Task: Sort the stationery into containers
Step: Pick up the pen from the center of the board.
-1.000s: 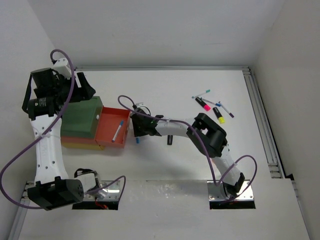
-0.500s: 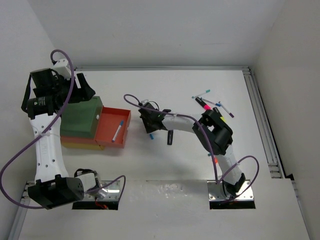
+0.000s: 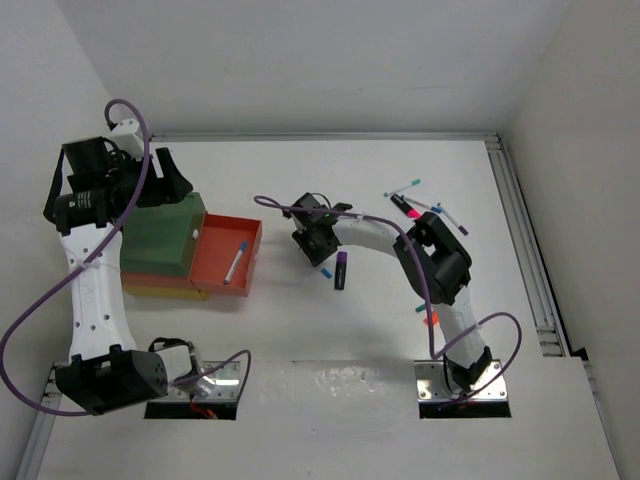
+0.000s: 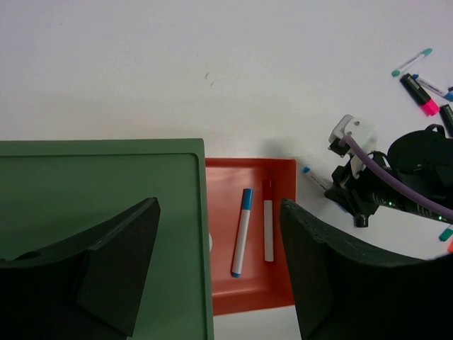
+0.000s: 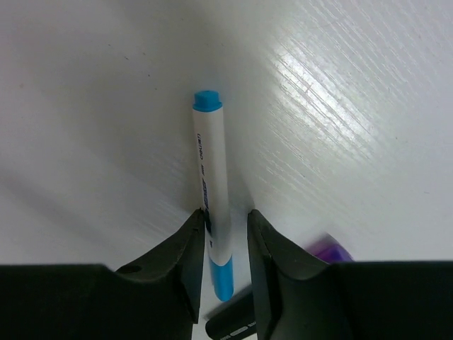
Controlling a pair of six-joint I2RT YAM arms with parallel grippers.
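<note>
Right wrist: pincer point(image 5: 225, 221) straddles pen point(image 5: 207, 156), purple highlighter point(image 5: 330, 249) beside.

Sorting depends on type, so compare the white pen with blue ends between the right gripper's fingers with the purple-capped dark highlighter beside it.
The white pen with blue ends is thin; the purple-capped dark highlighter is chunkier. The pen's barrel is white, the highlighter's dark. The pen lies between the fingers of the right gripper; the highlighter lies just outside them. Both lie flat on the white table.
</note>
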